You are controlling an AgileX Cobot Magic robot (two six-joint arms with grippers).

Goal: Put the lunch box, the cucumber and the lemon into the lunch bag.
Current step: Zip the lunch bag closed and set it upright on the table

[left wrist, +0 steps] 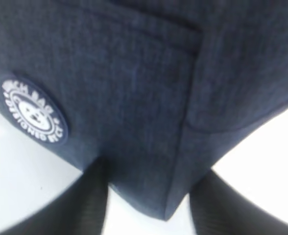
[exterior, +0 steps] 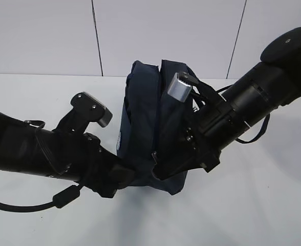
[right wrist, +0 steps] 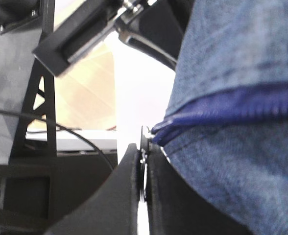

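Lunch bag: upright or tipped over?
Upright: the lunch bag stands on the table, the left arm at its bottom corner, the right on its zipper pull.

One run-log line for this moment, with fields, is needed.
left tool: straddles lunch bag bottom corner | right tool: shut on zipper pull | lunch box, cucumber, lemon: not visible

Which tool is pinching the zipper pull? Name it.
The right tool, fingers shut on the small metal zipper pull; the left tool straddles the lunch bag corner.
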